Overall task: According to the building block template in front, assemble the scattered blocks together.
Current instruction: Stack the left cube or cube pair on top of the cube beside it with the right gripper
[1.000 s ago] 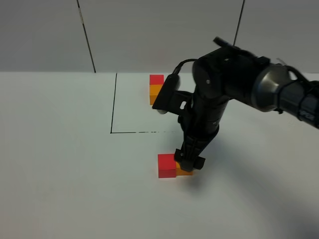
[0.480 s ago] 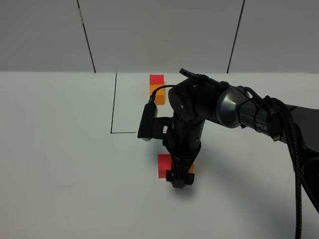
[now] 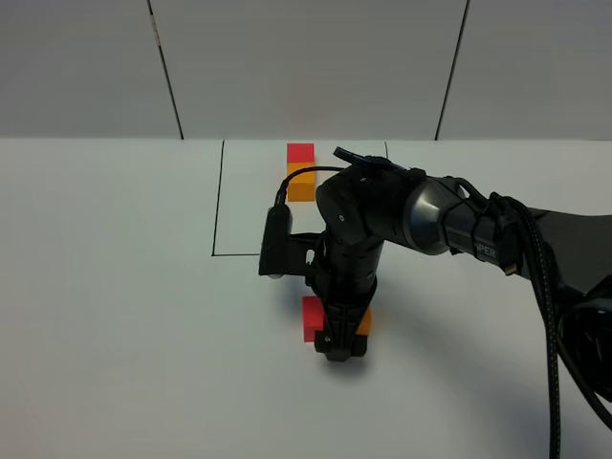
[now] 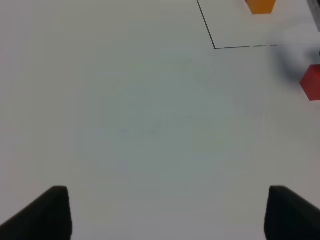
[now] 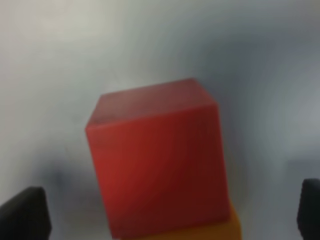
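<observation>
Right hand (image 3: 340, 346): wide open, straddling the red cube (image 3: 312, 318), gripping nothing.
Blocks: red cube touching orange cube (image 3: 364, 323), lower centre; template (image 3: 300, 170) upper centre.
Risk: closing off-centre may skew or separate the pair.

A short run of white lettering (image 3: 481, 251) stands on the dark casing of the right arm (image 3: 449, 222), right of centre in the exterior high view. Only "PER" can be made out; the rest is too small to read. The wrist views show no text.

White table (image 3: 115, 363) bears a black outline (image 3: 218, 201).
</observation>
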Motion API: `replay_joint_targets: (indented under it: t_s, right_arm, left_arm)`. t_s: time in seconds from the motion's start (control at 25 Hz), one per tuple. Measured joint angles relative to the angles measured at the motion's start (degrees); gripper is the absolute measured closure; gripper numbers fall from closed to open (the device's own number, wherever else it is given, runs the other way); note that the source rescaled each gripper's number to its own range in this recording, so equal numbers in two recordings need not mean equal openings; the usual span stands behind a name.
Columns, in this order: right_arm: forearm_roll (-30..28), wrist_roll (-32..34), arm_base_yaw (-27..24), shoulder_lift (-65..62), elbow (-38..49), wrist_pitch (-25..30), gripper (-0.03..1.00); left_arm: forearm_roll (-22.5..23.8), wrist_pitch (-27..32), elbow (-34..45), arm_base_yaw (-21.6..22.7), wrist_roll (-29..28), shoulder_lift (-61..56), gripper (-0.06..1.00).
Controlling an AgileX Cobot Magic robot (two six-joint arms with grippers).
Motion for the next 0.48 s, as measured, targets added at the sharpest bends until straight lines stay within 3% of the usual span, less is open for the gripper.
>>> replay_joint_targets:
  t_s: [0.28, 0.48]
  right_arm:
    - [0.1, -0.1, 0.0, 2.0, 0.0, -0.5, -0.02]
    - [0.3, -0.1, 0.0, 2.1, -0.1, -0.1, 0.07]
  left_arm:
    - [0.0, 0.0, 0.0, 0.0, 0.0, 0.0, 0.29]
    - [0.0, 0.0, 0.0, 0.0, 0.0, 0.0, 0.29]
